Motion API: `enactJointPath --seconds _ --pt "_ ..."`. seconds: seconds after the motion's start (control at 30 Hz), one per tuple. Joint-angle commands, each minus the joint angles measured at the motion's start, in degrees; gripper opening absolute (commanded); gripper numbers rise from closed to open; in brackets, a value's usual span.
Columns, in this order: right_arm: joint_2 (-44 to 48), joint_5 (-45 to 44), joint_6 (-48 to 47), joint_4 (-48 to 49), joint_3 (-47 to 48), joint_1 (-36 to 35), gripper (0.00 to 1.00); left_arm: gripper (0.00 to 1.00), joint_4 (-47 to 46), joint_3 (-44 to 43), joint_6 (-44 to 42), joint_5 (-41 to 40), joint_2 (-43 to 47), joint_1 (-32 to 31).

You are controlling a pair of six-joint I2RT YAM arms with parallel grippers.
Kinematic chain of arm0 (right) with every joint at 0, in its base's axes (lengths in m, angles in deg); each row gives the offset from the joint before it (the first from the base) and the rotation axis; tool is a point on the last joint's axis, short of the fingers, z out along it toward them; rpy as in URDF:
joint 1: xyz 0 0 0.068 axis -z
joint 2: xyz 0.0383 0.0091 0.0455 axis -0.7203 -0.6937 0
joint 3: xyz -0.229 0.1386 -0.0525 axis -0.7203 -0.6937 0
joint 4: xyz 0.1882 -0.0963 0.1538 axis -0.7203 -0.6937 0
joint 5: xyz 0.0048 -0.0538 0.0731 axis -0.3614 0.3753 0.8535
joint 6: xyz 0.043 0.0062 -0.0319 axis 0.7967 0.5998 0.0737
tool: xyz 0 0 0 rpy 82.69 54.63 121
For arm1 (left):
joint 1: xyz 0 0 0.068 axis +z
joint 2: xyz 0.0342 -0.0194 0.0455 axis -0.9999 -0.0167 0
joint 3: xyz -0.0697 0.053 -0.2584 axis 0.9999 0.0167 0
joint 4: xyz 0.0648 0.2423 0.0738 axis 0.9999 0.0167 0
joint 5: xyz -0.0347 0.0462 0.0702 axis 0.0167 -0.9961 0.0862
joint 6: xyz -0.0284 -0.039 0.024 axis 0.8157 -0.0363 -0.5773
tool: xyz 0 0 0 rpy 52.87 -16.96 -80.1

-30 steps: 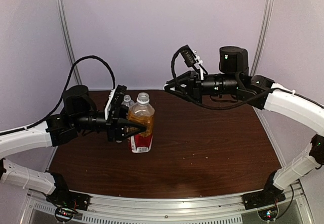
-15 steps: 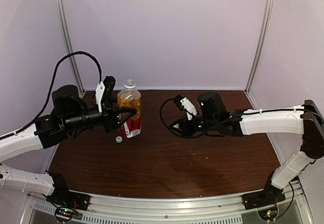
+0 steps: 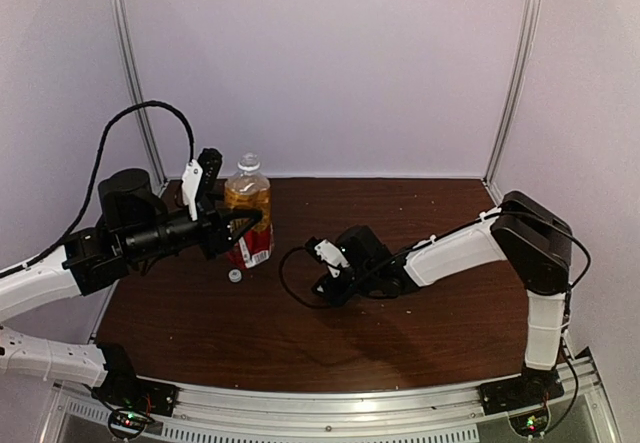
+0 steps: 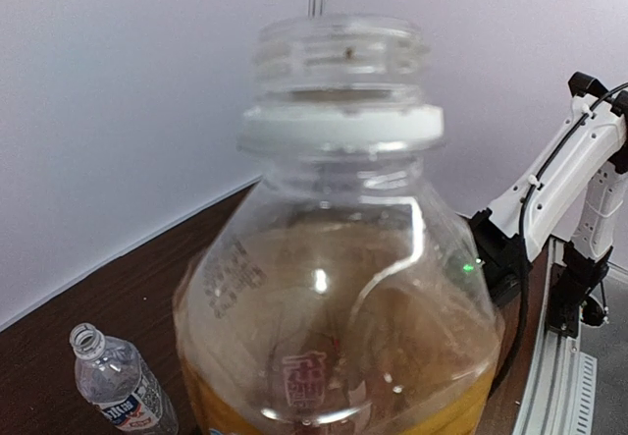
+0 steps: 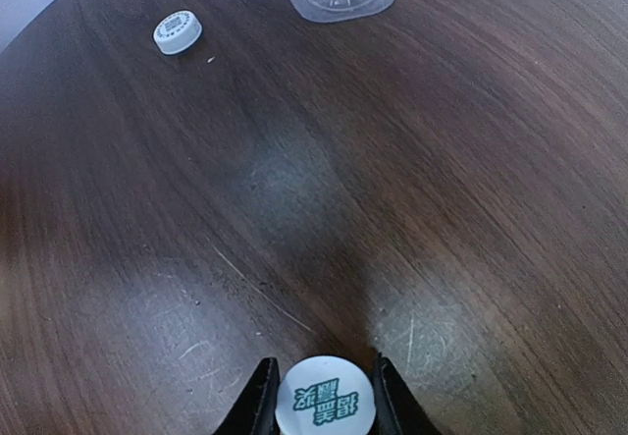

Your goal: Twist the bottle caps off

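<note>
Jaws of left gripper (image 3: 243,225) are closed around amber bottle (image 3: 247,203), whose neck is seen uncapped | jaws of right gripper (image 5: 324,388) are closed on white cap (image 5: 325,399), held low by surface (image 5: 442,160) | second cap (image 5: 178,32) is laid on surface near clear bottle (image 4: 120,388), likewise uncapped

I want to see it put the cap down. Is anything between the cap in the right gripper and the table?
Nothing visible. The cap sits in the right gripper, low over bare table; the other cap lies well away, ahead and left.
</note>
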Motion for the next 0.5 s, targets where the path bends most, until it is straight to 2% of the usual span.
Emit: enactJointPath --seconds 0.0,0.1,0.2,0.37,0.47 --pt "-1.89 -2.17 -1.28 1.62 2.47 -0.49 0.22 0.36 -0.85 0.19 -1.12 -1.11 0.92 0.03" --pt "-2.91 -2.32 -1.64 1.21 2.87 -0.51 0.27 0.36 -0.89 0.37 -1.28 -1.10 0.98 0.08" --pt "-3.31 -2.33 -2.06 0.05 3.49 -0.47 0.36 0.36 -0.98 0.52 -1.34 -1.23 0.90 0.10" --pt "-0.07 -3.88 -2.88 -1.28 2.76 -0.43 0.62 0.36 -1.13 0.69 -1.34 -1.21 0.81 0.10" --pt "3.29 -4.69 -3.29 -2.09 1.59 -0.34 0.73 0.36 -1.24 0.83 -1.34 -1.07 0.70 0.09"
